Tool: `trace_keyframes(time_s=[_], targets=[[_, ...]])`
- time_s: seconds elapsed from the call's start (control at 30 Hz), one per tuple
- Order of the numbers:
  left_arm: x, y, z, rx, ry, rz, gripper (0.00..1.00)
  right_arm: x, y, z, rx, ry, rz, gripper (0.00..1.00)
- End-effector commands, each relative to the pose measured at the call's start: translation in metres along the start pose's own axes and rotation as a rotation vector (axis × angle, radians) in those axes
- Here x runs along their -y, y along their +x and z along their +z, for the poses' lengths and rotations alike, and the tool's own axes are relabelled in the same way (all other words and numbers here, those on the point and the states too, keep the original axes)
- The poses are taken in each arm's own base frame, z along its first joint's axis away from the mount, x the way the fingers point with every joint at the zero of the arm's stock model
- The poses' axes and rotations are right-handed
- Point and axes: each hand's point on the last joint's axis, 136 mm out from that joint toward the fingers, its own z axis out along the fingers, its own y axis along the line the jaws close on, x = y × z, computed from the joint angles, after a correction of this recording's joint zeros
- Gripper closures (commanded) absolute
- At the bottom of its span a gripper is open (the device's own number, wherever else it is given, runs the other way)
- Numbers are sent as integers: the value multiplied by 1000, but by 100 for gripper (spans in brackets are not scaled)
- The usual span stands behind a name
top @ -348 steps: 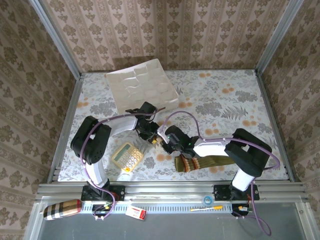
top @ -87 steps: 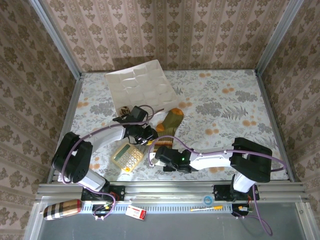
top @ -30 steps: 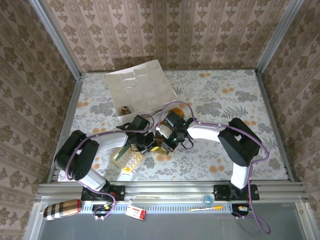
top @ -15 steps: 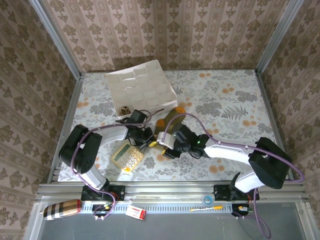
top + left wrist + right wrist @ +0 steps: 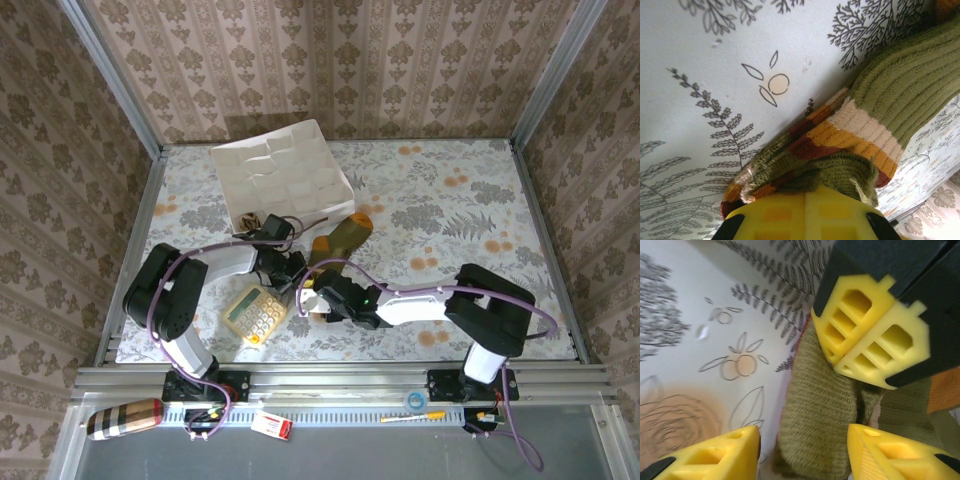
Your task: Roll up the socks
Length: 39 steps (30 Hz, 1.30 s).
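An olive green sock point(image 5: 335, 243) lies slanted on the table, orange toe point(image 5: 358, 221) at the far end. Its striped orange-brown cuff point(image 5: 850, 135) is bunched up at the near end. My left gripper point(image 5: 805, 192) is shut on that bunched cuff, and it sits beside the sock's near end point(image 5: 292, 268). My right gripper point(image 5: 802, 452) is open, its fingers point(image 5: 715, 455) on either side of a folded green part of the sock point(image 5: 815, 405). It lies low, just in front of the cuff point(image 5: 318, 298). A small brown patterned bundle point(image 5: 250, 218) rests in the tray's near corner.
A white compartment tray point(image 5: 285, 170) stands at the back left. A yellow calculator point(image 5: 255, 312) lies just left of the grippers. The left gripper's shut yellow fingers point(image 5: 870, 335) crowd the right wrist view. Cables loop over the sock area.
My right gripper has opened and pulled back toward the near side, the arm now low on the table. The left gripper has closed on the cuff.
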Motion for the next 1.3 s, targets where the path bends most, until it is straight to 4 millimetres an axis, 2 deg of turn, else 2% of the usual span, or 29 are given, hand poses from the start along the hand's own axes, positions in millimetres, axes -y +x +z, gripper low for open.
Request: trace_keyframes(time_s=[0.0, 0.07, 0.17, 0.3, 0.43, 0.63, 0.97, 1.27], targets=[[-24, -7, 4, 11, -93, -26, 97, 21, -4, 10, -38, 100, -15, 52], [-18, -8, 0, 17, -77, -17, 96, 18, -2, 18, -66, 71, 16, 61], [-4, -15, -16, 53, -40, -7, 92, 11, 6, 25, -114, 24, 84, 83], [10, -27, -45, 123, 3, -25, 74, -1, 13, 23, -132, -86, 212, 99], [7, -31, -60, 165, 23, -92, 66, -12, 12, 18, -107, -212, 324, 100], [-5, -24, -62, 184, 35, -177, 63, -16, 15, 17, -82, -365, 518, 100], [4, -18, -44, 164, 105, -248, 59, -11, 17, 16, -36, -561, 796, 100], [16, -9, -15, 114, 122, -291, 57, -11, 21, 16, -21, -663, 917, 100]])
